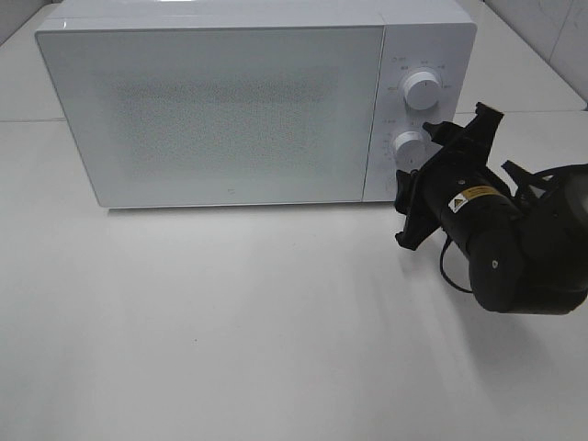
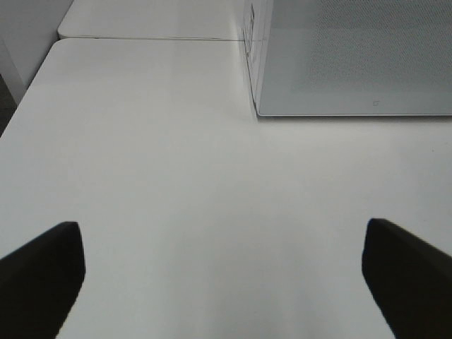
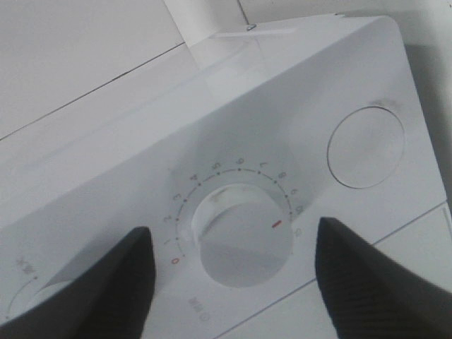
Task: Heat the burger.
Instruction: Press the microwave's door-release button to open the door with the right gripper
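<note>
The burger is out of view. The white microwave [image 1: 230, 101] stands at the back of the table with its door shut. Its panel has an upper knob [image 1: 423, 89] and a lower timer knob [image 1: 410, 147]. My right gripper [image 1: 430, 158] is right at the lower knob. In the right wrist view the timer knob [image 3: 239, 239] lies between the two fingers of that gripper [image 3: 233, 233], which is open, with a gap on each side. The knob's red mark points at the high end of the dial. My left gripper [image 2: 222, 247] is open over bare table, with a corner of the microwave [image 2: 353, 63] ahead of it.
A round flat button [image 3: 367, 148] sits on the panel beside the timer knob. The white table [image 1: 230, 322] stretches in front of the microwave. The right arm's black body [image 1: 524, 248] hangs over the table's right side.
</note>
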You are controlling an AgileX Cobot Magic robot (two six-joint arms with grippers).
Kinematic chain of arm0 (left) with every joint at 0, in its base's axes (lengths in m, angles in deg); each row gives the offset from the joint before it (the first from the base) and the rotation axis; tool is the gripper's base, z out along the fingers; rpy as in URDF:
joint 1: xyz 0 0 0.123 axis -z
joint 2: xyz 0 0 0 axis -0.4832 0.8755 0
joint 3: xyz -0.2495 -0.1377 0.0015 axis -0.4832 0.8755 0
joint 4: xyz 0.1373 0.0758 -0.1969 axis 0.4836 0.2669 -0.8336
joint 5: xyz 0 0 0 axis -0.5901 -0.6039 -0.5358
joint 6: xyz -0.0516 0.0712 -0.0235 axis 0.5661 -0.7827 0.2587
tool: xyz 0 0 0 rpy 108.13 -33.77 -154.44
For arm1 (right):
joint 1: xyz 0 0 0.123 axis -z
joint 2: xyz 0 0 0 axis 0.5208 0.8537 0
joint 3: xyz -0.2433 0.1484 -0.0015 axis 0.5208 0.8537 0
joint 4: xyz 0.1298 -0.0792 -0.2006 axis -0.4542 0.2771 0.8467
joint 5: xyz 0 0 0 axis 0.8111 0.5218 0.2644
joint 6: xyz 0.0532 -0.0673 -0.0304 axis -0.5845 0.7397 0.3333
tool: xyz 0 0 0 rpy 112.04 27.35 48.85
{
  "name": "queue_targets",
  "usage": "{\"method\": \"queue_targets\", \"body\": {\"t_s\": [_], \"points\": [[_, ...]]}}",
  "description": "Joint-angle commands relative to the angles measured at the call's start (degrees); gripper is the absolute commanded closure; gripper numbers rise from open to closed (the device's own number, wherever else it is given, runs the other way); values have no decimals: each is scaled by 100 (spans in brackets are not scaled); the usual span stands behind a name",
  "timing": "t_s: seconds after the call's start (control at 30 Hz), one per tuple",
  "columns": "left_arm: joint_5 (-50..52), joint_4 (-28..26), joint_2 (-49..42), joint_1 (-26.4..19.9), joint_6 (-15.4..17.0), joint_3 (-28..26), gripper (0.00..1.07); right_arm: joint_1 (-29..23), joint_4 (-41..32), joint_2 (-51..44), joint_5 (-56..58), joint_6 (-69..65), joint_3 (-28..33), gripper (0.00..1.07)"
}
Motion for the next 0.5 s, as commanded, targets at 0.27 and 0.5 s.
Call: {"method": "queue_targets", "body": {"t_s": [0.27, 0.5], "points": [[6, 11, -80, -11, 23, 17, 7, -321, 17, -773, -1071, 120, 728, 41], [6, 11, -80, -11, 23, 17, 7, -567, 23, -1730, -980, 917, 1404, 41]]}}
